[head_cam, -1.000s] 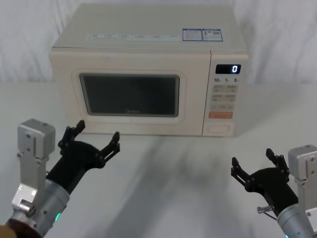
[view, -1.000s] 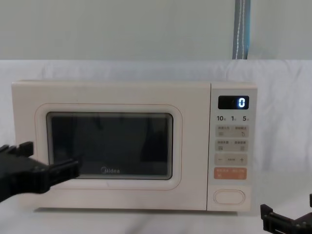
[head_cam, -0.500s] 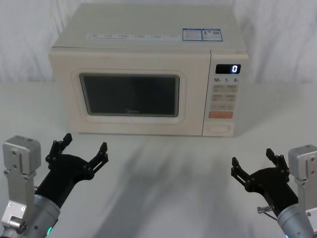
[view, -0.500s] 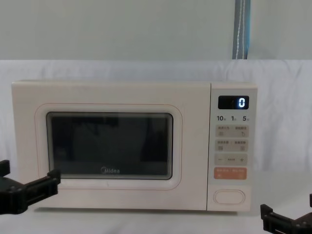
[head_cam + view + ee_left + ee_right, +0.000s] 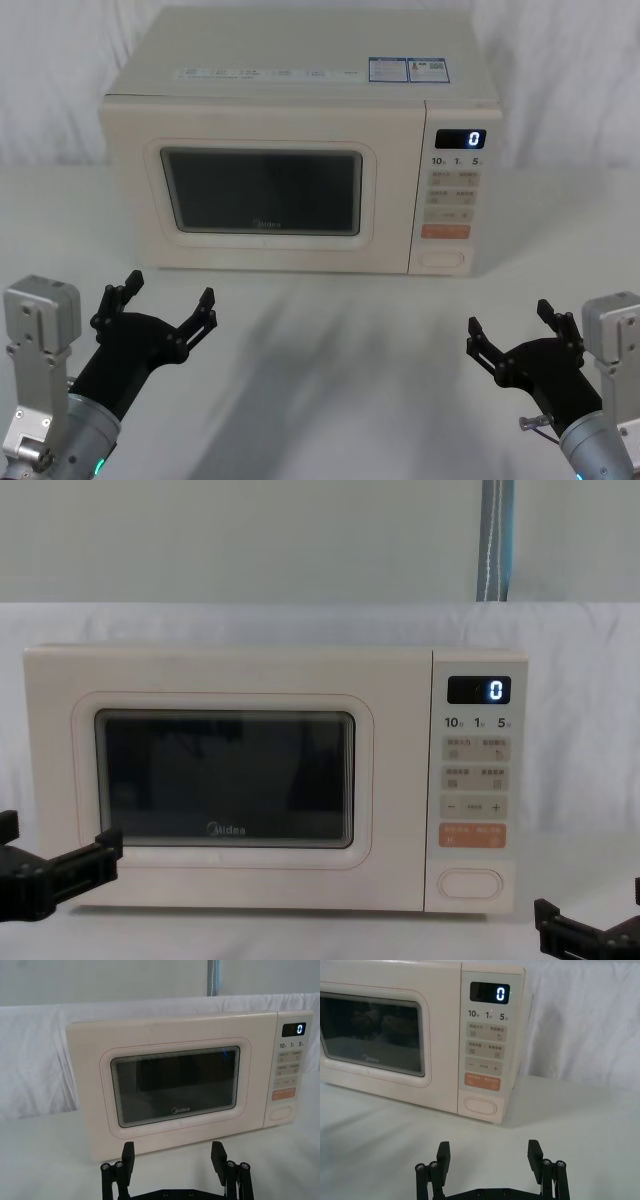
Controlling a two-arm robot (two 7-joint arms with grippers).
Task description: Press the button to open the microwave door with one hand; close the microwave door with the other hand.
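Note:
The cream microwave stands at the back of the table with its microwave door [image 5: 262, 192] [image 5: 222, 780] [image 5: 176, 1086] [image 5: 372, 1035] closed flat against the body. The plain oval button [image 5: 441, 260] [image 5: 471, 883] [image 5: 480, 1106] [image 5: 280, 1113] sits at the bottom of the keypad panel, under the orange key. My left gripper [image 5: 161, 303] [image 5: 172, 1156] [image 5: 55, 872] hovers open over the table, in front of the door's left half and well short of it. Open too, my right gripper [image 5: 512, 322] [image 5: 489, 1155] [image 5: 590, 940] hangs low at the front right, short of the button.
The keypad panel shows a lit "0" display [image 5: 461, 139] and an orange key [image 5: 445, 232]. A white cloth covers the table [image 5: 340, 350] and the wall behind. Open tabletop lies between the grippers and the microwave front.
My left gripper drew back from the door's lower left toward the table front and sank lower, then settled. The right gripper and the door stayed as they were.

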